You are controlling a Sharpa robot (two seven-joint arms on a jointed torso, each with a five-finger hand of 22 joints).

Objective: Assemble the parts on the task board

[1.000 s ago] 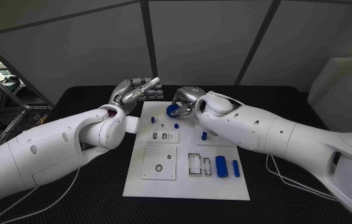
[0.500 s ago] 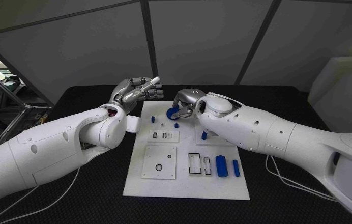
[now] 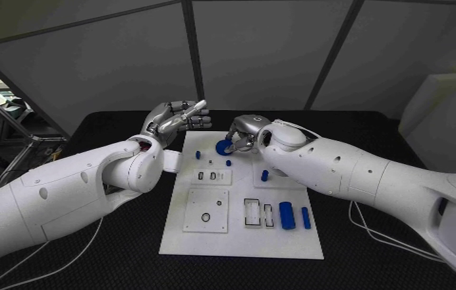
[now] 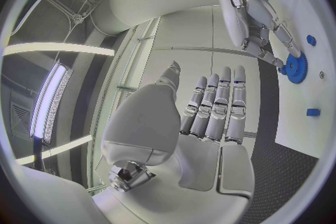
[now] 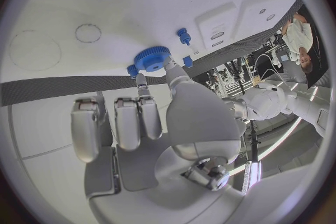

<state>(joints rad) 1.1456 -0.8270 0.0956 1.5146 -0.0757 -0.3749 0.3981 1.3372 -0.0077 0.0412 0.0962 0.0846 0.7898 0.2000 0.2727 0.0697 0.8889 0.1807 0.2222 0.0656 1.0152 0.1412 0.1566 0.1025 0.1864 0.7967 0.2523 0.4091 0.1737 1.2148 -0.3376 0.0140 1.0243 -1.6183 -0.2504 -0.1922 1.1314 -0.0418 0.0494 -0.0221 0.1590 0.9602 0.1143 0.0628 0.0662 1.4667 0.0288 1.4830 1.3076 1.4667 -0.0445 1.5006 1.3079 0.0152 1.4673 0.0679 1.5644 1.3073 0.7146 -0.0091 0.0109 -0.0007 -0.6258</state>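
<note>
The white task board (image 3: 247,237) lies in the middle of the black table. My right hand (image 3: 243,132) is over the board's far end and is letting go of a blue toothed gear (image 3: 223,147). The gear (image 5: 152,59) sits on the board, beside a small blue peg (image 5: 183,35). My left hand (image 3: 176,118) is raised past the board's far left corner, fingers stretched out (image 4: 213,101), holding nothing. From the left wrist I see the right hand (image 4: 252,17) with the gear (image 4: 295,67).
Small blue pegs (image 3: 198,154) (image 3: 229,163) (image 3: 264,175) stand on the board's far half. Two blue cylinders (image 3: 286,211) (image 3: 306,217) lie near its right edge, beside a rectangular slot (image 3: 253,212). A square inset plate (image 3: 206,211) sits at the near left.
My right hand has shifted slightly over the board's far end. The left hand's fingers kept still; the arm stayed in place.
</note>
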